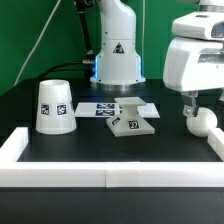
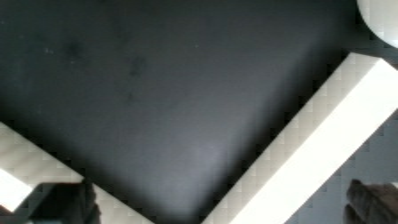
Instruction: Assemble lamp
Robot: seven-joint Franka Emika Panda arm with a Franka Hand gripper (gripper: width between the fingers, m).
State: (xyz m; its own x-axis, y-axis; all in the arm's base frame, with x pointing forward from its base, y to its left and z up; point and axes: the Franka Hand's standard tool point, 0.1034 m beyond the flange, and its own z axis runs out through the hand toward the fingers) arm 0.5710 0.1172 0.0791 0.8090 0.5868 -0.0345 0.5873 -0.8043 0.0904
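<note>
The cup-shaped lamp shade [image 1: 53, 105] stands mouth up at the exterior view's left. The square lamp base [image 1: 131, 121] lies in the middle of the black table. The ball-headed bulb [image 1: 201, 121] lies at the exterior view's right, near the white corner wall. My gripper [image 1: 197, 99] hangs above and in front of the bulb. In the wrist view my gripper [image 2: 215, 205] is open wide, its dark fingers [image 2: 54, 204] at the frame's edges with only table and white wall between them. A white patch at the wrist view's corner [image 2: 386, 25] may be the bulb.
The marker board [image 1: 100, 107] lies behind the base. The white robot pedestal [image 1: 117, 58] stands at the back. A low white wall [image 1: 110, 176] borders the table's front and both sides; in the wrist view its corner [image 2: 311, 130] forms a V under the gripper.
</note>
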